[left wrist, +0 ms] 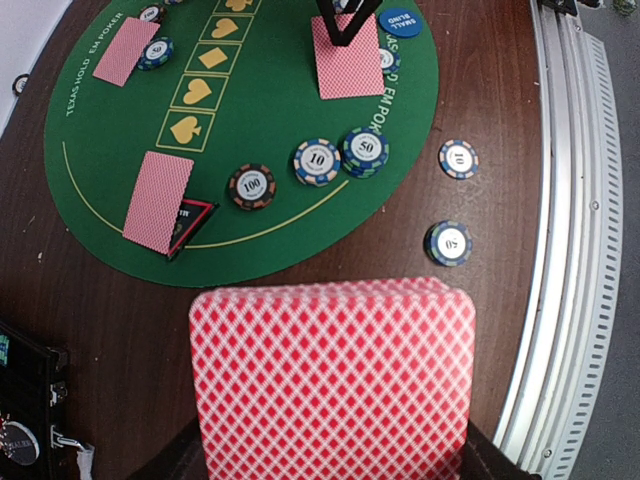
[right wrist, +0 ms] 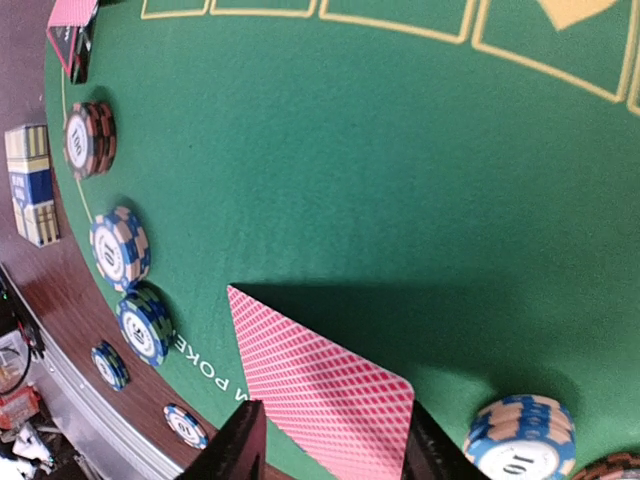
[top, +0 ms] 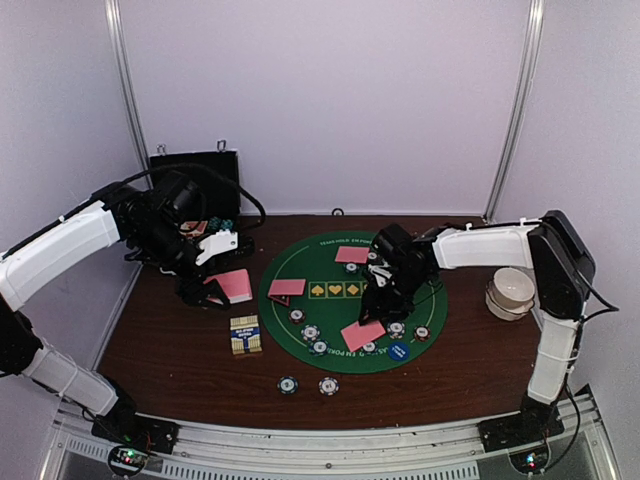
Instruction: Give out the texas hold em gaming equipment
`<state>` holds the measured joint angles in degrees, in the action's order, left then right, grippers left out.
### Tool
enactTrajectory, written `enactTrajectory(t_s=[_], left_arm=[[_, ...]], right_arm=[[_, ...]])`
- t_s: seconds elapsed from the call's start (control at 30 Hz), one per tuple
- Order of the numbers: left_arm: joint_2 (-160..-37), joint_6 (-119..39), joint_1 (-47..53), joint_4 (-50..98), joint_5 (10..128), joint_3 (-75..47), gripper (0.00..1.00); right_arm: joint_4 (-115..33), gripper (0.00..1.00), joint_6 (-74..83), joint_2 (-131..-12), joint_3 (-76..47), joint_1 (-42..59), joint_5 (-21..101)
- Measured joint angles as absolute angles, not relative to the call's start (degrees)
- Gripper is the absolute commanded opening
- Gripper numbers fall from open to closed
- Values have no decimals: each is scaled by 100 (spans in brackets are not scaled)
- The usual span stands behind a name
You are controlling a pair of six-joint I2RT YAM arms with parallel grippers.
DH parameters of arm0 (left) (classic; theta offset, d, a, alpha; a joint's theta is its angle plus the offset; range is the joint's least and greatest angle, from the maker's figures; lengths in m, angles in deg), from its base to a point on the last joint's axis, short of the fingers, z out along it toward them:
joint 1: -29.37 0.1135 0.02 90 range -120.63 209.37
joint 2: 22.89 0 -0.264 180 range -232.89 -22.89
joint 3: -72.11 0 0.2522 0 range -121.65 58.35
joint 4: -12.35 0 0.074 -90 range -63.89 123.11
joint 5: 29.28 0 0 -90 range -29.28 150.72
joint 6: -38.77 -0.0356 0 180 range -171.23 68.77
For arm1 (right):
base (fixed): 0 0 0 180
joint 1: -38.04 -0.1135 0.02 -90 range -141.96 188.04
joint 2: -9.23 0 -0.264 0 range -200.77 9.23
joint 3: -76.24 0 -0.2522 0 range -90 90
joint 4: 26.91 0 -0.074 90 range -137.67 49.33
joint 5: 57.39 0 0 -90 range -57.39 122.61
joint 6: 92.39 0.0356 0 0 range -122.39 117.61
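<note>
L gripper (top: 212,284) is clamped on the card deck (left wrist: 330,380), held off the green mat (left wrist: 100,140) at its 9 o'clock in top view. R gripper (right wrist: 335,455) sits over a single card (right wrist: 320,380) at the mat's 6 o'clock. Its fingers straddle the card's end, but I can't tell whether they're pinching or slack. My read: mid-deal. I'd lay the card flat, open wide, lift straight up & avoid the 10 chip stack (right wrist: 520,435) at the fingers' 3 o'clock.

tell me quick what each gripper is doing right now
left gripper: closed on the stack of pink-backed cards.
right gripper: a single pink-backed card lies between its fingers on the green mat; grip cannot be told.
</note>
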<state>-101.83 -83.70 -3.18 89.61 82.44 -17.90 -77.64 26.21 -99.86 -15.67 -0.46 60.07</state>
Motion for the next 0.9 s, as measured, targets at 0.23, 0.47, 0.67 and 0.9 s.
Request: enactTrajectory(t_s=[0.23, 0.47, 0.67, 0.9], left_arm=[[-10183, -8370, -318, 8961, 8242, -1790, 0], [-10183, -8366, -318, 8964, 8244, -1790, 0], [-10183, -8348, -318, 8961, 8244, -1790, 0], [-10183, -8305, -318, 8959, 8253, -1790, 0]], right_arm=[[-8027, 80, 2608, -9667, -1161, -46, 5636], [-7351, 93, 3255, -8883, -1084, -191, 5791], [-5887, 99, 4370, -8769, -1100, -658, 6390], [-4656, 99, 5327, -9173, -1012, -1218, 6884]])
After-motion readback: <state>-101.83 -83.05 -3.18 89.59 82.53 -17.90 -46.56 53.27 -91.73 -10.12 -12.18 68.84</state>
